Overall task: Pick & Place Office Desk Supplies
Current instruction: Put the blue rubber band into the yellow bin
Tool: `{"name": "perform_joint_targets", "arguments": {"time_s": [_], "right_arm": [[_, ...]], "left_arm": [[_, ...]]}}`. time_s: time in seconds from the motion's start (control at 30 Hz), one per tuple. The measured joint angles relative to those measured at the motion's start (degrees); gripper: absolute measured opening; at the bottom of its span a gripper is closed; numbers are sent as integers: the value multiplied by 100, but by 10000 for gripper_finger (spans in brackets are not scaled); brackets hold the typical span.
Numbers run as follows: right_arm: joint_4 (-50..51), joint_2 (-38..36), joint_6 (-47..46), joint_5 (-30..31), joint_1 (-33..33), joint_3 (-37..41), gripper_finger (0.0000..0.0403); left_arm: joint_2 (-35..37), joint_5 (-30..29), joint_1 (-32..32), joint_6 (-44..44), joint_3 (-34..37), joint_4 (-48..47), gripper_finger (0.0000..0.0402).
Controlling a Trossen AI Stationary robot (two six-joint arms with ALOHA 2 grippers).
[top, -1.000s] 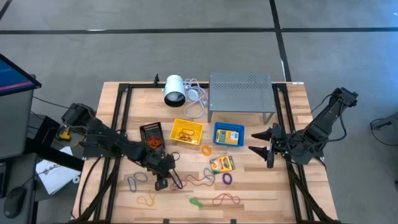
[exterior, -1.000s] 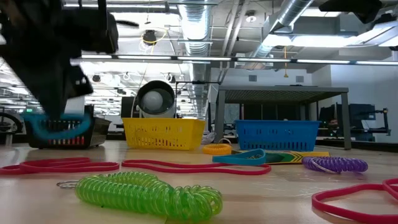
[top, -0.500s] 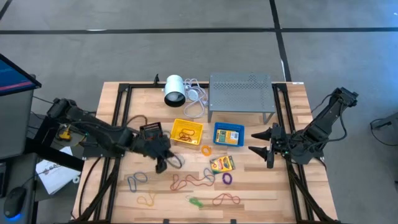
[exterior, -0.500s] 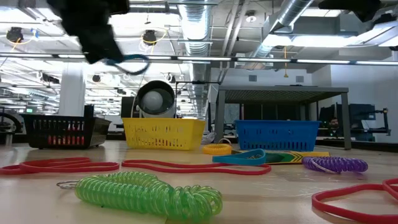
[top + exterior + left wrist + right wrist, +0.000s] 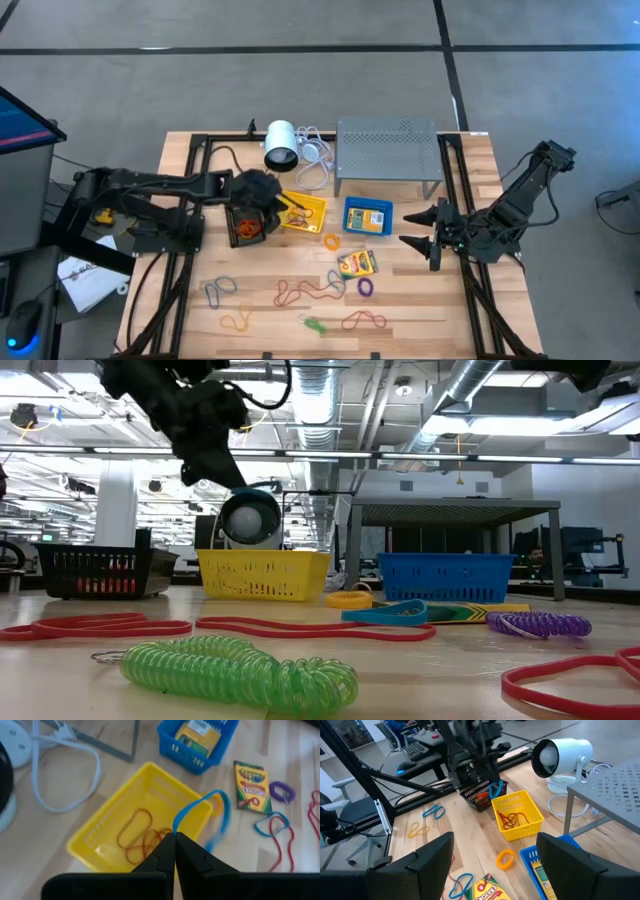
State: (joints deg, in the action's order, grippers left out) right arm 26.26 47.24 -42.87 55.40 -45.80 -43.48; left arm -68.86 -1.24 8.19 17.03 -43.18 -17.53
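Observation:
My left gripper [image 5: 288, 202] hovers over the yellow basket [image 5: 310, 222], shut on a blue rubber band [image 5: 223, 811]. The basket holds orange bands [image 5: 142, 836]. A black basket [image 5: 243, 226] stands to its left and a blue basket [image 5: 368, 228] with a crayon box [image 5: 198, 733] to its right. Another crayon box [image 5: 357, 263], an orange ring [image 5: 332, 241], a purple ring [image 5: 365, 287] and loose bands [image 5: 310, 292] lie on the table. My right gripper [image 5: 418, 240] waits open near the table's right side. My left gripper pinches the blue rubber band at one end of its loop [image 5: 178, 825] between its shut fingertips, coming from above and slanting down. The band is lifted clear. Its slack loop hangs beyond the fingers over the yellow basket's corner nearest the blue basket.
A white cylinder lamp [image 5: 280, 143] with its white cable [image 5: 312, 165] and a grey perforated rack [image 5: 388, 150] stand at the far edge. A green coil [image 5: 315, 325], a blue band [image 5: 220, 290], a yellow band [image 5: 236, 322] and a red band [image 5: 363, 320] lie near the near edge.
My left gripper has risen from the near-left part of the table with the blue band and swung toward the far edge and right, past the black basket to above the yellow basket. The band has been lifted clear of the table. The right arm has kept still.

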Motion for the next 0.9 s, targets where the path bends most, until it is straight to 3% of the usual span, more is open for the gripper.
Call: {"name": "perform_joint_targets", "arguments": {"time_s": [0.27, 0.63, 0.9], "right_arm": [[-14, 1, 136, 0, 0, 0, 280], [-17, 2, 133, -2, 0, 0, 280], [-17, 2, 132, -62, 0, 0, 280]], "left_arm": [[-400, 455, 494, -211, 0, 52, 0], [-1316, 472, 612, -326, 0, 317, 3], [-1329, 478, 612, -338, 0, 549, 62]]}}
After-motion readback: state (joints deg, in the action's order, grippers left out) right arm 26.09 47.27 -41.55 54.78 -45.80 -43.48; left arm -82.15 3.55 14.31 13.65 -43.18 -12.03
